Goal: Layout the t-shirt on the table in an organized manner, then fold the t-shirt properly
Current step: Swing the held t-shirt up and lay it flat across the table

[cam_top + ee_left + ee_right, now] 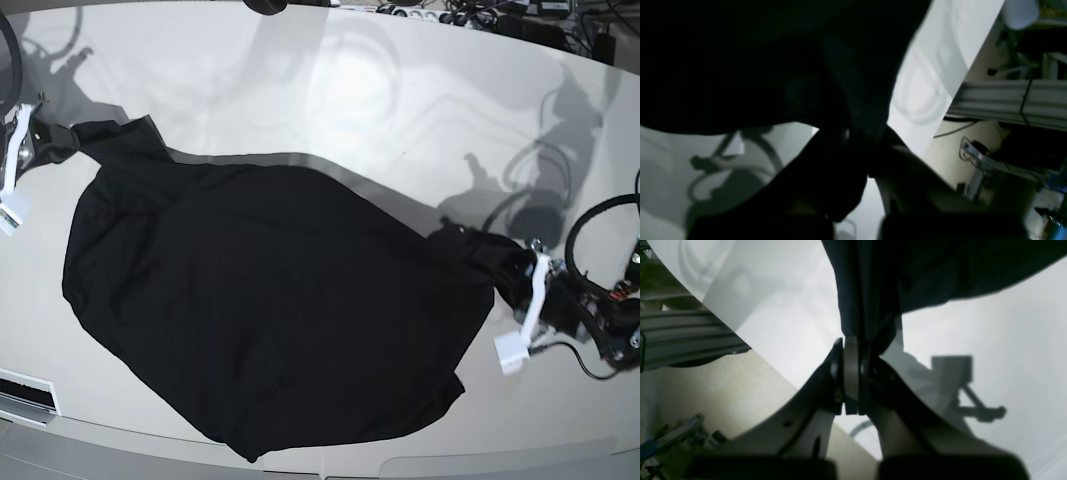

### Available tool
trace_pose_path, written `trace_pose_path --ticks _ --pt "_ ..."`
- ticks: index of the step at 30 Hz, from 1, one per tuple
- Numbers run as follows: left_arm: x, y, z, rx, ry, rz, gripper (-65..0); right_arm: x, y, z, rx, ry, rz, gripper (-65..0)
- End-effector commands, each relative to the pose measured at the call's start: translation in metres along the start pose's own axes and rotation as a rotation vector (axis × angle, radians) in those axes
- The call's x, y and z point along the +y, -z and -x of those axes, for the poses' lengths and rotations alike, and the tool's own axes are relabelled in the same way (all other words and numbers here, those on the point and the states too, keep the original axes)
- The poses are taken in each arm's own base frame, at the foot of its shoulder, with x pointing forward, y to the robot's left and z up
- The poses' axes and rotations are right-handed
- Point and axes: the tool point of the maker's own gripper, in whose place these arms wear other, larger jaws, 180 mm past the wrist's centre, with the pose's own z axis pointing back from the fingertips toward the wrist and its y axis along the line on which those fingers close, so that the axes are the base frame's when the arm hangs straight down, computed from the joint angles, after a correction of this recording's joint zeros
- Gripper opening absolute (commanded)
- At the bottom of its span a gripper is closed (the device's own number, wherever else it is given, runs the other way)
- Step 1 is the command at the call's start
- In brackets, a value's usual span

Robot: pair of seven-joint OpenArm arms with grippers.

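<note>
black cloth fills the upper left of the left wrist view: the t-shirt [773, 60], hanging as a dark sheet over the glossy table [930, 83]. my left gripper [857, 143] sits at lower centre; its fingers are mostly lost in shadow, but they look pressed together with a bunch of fabric pinched between them.

right wrist view: right gripper [851, 373] at centre frame, pads closed flat on a narrow gathered strip of the t-shirt [923, 270], which runs up to the top edge. white table [1007, 340] lies behind it, arm shadow at right.

base view: t-shirt [270, 310] is spread as a rough oval across the middle of the table [350, 90], its lower edge close to the table's near rim. right gripper [28, 135] holds one end at upper left, left gripper [520, 275] the other end at right centre.

my read: laying out is the step in hand. i would keep both pinches firm, pull the ends apart evenly to take out slack, and carry the cloth toward the top of the frame so nothing droops off the near rim. which corners i hold i cannot tell.
</note>
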Motion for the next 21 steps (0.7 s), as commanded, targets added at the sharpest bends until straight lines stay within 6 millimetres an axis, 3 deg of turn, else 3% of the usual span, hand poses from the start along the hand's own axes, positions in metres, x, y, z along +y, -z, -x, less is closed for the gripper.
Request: trace_pose_path --ticks 1,9,16,21 --pt "0.001 -0.009 -0.001 -0.012 0.002 -0.008 -65.0 -0.002 -0.007 -0.001 0.002 -0.014 0.009 -65.0" --pt "-0.02 0.032 0.055 0.066 -0.096 0.094 -65.0 0.005 0.0 0.058 0.181 0.029 0.025 -65.0" --pt "-0.014 0.017 0.077 0.101 -0.122 0.057 -65.0 0.029 0.003 0.102 0.286 0.079 -0.037 -65.0" --pt "-0.021 0.011 0.092 0.136 -0.141 0.047 -65.0 0.032 0.003 0.108 0.301 0.087 -0.045 -65.0"
